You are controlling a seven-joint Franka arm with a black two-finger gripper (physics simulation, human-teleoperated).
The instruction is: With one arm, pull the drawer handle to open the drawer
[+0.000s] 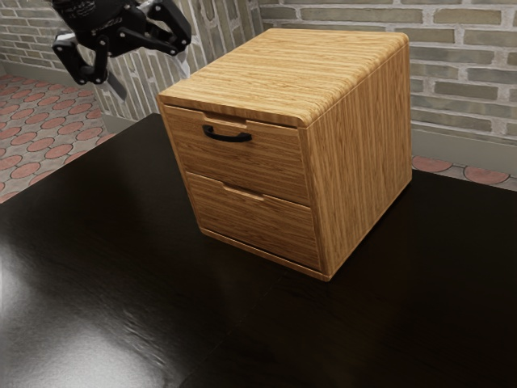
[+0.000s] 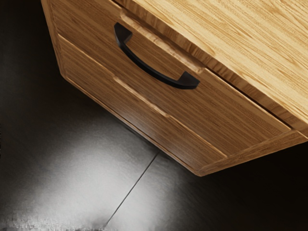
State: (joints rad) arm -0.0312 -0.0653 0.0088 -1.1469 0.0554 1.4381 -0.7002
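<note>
Black handle on the top drawer of the wooden cabinet lies sideways across its front, down and toward the exterior view's right from my pincer, which hangs wide open, gripping nothing.

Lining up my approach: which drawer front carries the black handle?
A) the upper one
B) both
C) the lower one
A: the black handle sits on the upper drawer front; the lower drawer front carries none.
</note>
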